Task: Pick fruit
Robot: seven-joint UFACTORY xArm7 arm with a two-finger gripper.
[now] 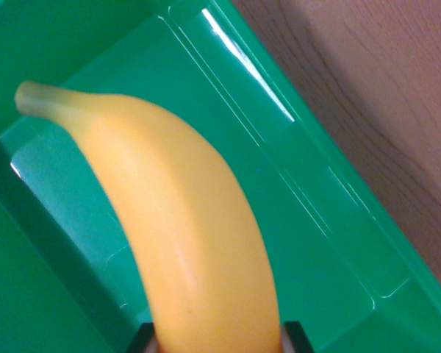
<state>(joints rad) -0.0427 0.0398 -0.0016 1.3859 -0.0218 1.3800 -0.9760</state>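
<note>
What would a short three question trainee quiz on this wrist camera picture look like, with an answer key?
1. True or false: the banana lies on the bare wooden surface.
2. The green bin fills which part of the wrist view? A) the left and middle B) only the top right corner
3. Fill in: the banana's stem tip points toward the wrist view's upper ____.

Key: 1 false, it is over the green bin. 2 A. 3 left.

One banana (184, 228) — one green bin (331, 220)
</note>
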